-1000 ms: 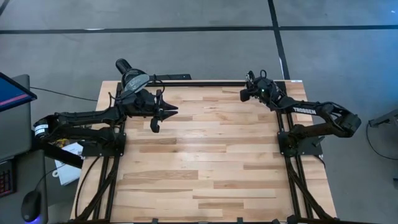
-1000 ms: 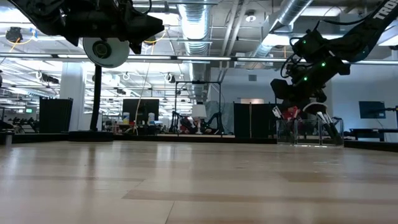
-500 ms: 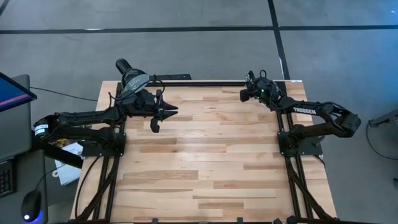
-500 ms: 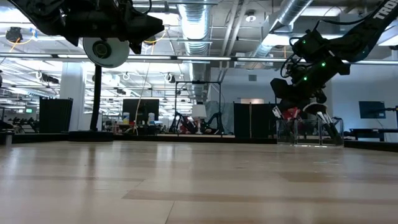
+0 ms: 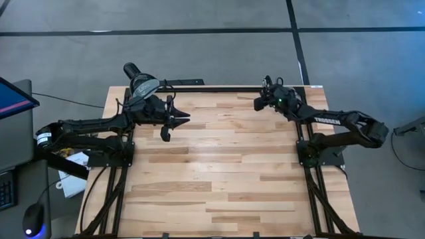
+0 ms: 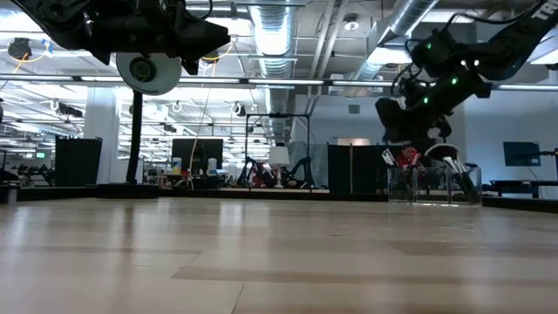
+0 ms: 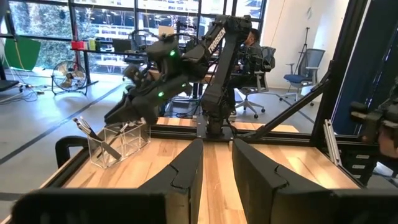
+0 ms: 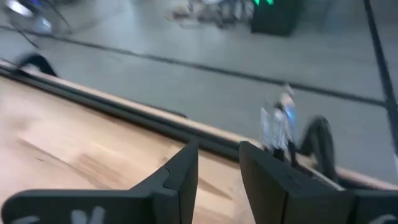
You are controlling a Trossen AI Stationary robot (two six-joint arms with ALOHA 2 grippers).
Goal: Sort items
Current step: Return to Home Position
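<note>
Several slim makeup brushes stand tilted in a clear plastic container at the table's far right corner; their lower ends rest inside it and their tips stick out above its rim. My right gripper is open and holds nothing. It hangs just above the container, a little toward the table's left, and also shows in the left wrist view. My left gripper waits over the far left of the table, open and holding nothing.
A black desk lamp stands at the far left edge beside my left arm, its round head raised above the table. The bare wooden tabletop stretches from the middle to the near edge. A black frame rail runs along the far edge.
My right gripper has risen from the container's top and gone slightly toward the table's left. The brushes stay in the container.
</note>
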